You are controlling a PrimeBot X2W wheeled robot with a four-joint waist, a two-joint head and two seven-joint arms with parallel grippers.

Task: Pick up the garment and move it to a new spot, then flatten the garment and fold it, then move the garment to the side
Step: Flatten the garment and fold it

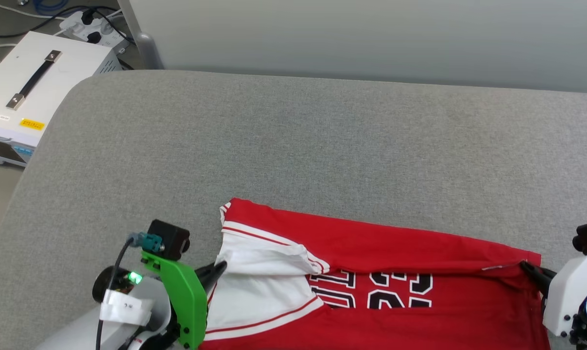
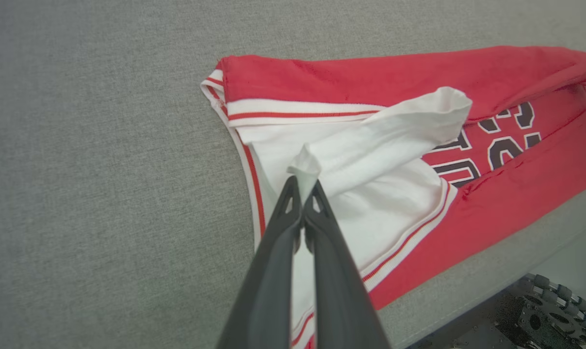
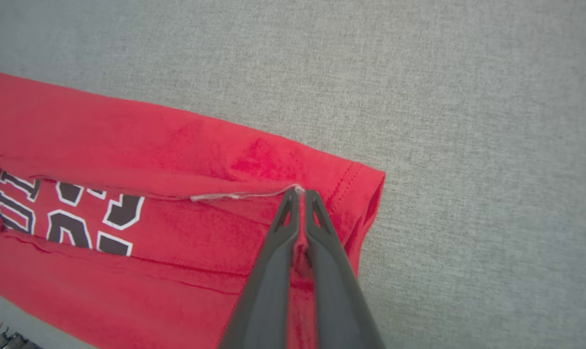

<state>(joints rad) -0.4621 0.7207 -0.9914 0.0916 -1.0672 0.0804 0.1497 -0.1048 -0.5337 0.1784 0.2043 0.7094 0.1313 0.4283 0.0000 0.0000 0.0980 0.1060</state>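
The red BULLS jersey (image 1: 395, 243) lies part-folded at the lower centre of the head view, on the grey worktop (image 1: 293, 136) close to its near edge. The left gripper (image 2: 302, 182), pressed together, pinches the tip of the white sleeve (image 2: 395, 131). The right gripper (image 3: 299, 191), also closed, nips the red hem corner. Both holds are thin: an uneven pull could slip the cloth free or skew the fold, and the jersey could slide off that edge.

One garment (image 1: 395, 243), two pincers: left pincer (image 1: 220, 268), right pincer (image 1: 525, 265); one counter (image 1: 322, 136), one white box (image 1: 72, 70), one power strip (image 1: 92, 26).
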